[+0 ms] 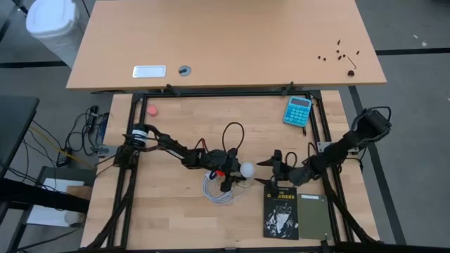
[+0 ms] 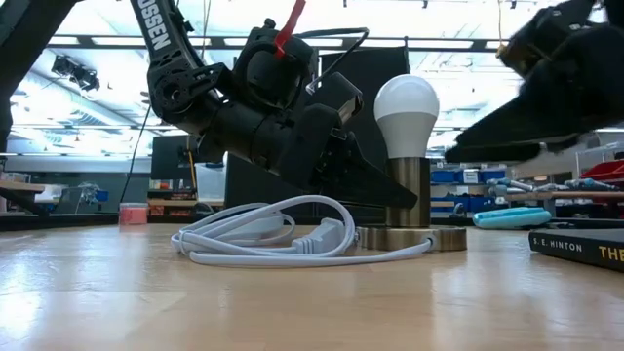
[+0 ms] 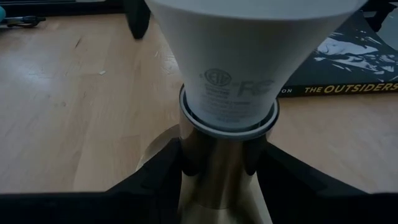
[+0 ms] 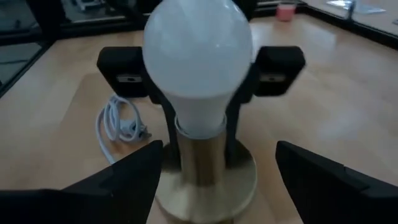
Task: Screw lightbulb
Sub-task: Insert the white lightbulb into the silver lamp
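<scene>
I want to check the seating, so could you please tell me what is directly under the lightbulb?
The lightbulb stands upright in a brass-coloured socket on a round base, which the left claw clamps. The bulb's screw base is hidden inside the socket.

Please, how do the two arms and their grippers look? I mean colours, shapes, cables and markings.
Both arms are dark, almost black, built of jointed segments. The left arm carries white lettering, partly visible, and a red tab with thin black cables looping over its wrist. The left gripper and right gripper each have two broad, flat, matte black fingers.

Robotics lab or workshop: wooden bench [image 1: 169,211], ceiling strip lights [image 2: 97,41], tool-cluttered shelving [image 2: 575,180] behind.
</scene>
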You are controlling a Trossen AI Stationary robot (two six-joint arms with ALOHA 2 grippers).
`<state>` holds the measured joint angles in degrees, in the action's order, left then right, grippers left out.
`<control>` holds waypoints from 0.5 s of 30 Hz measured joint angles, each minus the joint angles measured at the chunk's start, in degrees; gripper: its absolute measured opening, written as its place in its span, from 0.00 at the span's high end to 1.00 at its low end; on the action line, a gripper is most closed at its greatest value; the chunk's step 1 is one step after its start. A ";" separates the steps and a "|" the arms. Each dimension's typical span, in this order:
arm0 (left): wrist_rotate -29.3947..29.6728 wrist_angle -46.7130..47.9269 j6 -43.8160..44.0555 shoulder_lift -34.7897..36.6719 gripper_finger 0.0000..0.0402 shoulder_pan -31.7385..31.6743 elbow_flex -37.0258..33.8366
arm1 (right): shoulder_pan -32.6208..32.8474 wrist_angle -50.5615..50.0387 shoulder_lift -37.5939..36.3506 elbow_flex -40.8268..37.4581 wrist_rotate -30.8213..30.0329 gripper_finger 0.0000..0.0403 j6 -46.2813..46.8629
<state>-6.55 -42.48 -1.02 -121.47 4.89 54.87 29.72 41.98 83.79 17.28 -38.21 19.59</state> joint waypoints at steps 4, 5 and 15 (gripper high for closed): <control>0.01 -0.22 -0.01 0.00 0.54 0.06 0.02 | -2.98 -0.06 2.25 2.44 4.69 0.17 -2.46; 0.02 -0.22 -0.02 0.00 0.54 0.07 0.02 | -3.41 -0.04 2.62 3.03 5.28 0.16 -3.00; 0.18 -0.30 0.13 0.00 0.54 0.11 0.02 | -4.09 -0.13 7.78 8.96 6.83 0.17 -6.54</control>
<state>-6.37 -42.78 -0.88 -121.47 4.99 54.89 25.63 41.84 91.57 26.24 -31.38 13.06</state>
